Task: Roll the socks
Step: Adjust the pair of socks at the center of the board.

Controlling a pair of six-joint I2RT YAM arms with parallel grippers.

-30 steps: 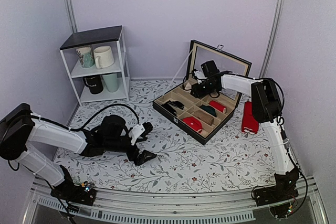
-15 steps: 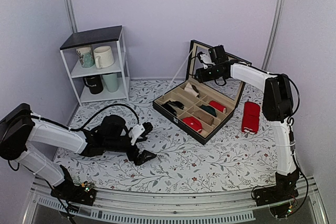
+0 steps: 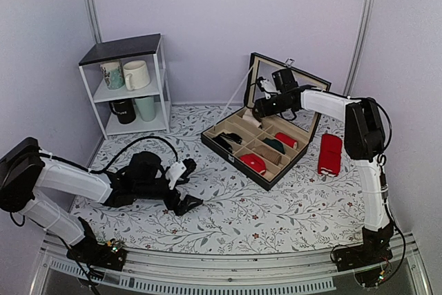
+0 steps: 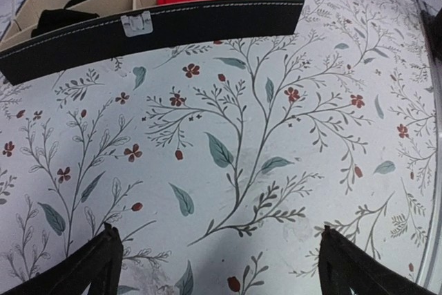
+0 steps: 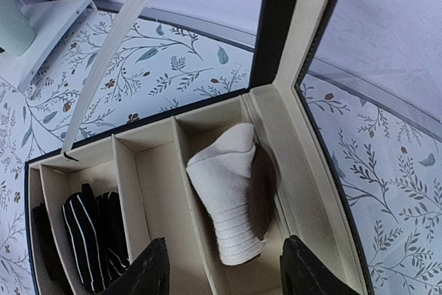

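The cream, tan and dark brown banded fabric socks lie as a rolled bundle in the end compartment on the lid side of the black, beige-lined divided organiser box, filling most of its width. The right gripper hangs directly above that compartment, fingers spread wider than the roll and holding nothing.

The rolling looks done and the bundle stowed, but the right gripper is going back down to the socks. The roll's loose end is hidden from here, so it may or may not be tucked. The safe exit is straight up until the fingertips clear the dividers. Any sideways drag could snag the cuff and undo the roll.

The box's upright black-framed lid stands just behind the gripper, and a white ribbon lid stay slants across the left. One vacant compartment separates the roll from black-and-white striped socks. A red oblong item sits just beside the box on the right.

Room opens toward the near side, over the floral-printed tablecloth. There the left gripper sits low, well apart from the box, its fingers wide and unloaded.
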